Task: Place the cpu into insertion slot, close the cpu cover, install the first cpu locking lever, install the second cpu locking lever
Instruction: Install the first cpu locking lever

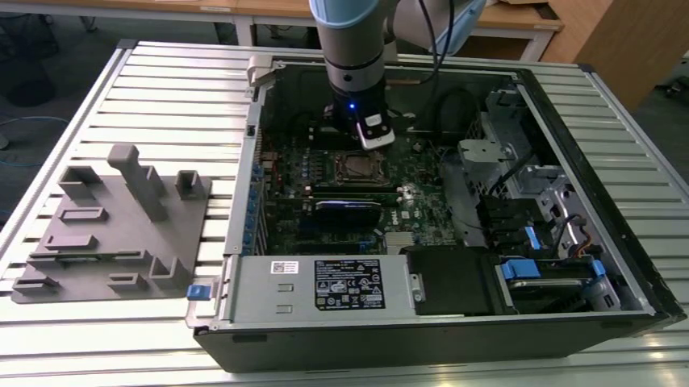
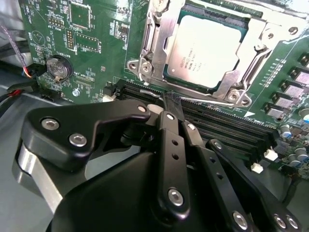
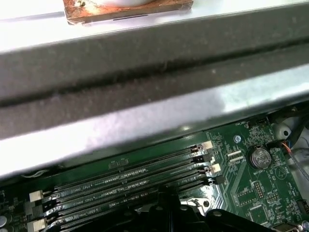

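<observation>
Gripper [image 2: 172,105] sitting w/ fingers pinched together, holding nothing, tips touching thin locking lever [image 2: 203,100] beside cpu cover [image 2: 159,46] (closed over cpu [image 2: 205,50]).

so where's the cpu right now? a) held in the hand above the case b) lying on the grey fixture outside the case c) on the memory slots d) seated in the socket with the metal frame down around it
d: in the second wrist view the cpu lies flat in the socket under the silver cpu cover framing its edges.
</observation>
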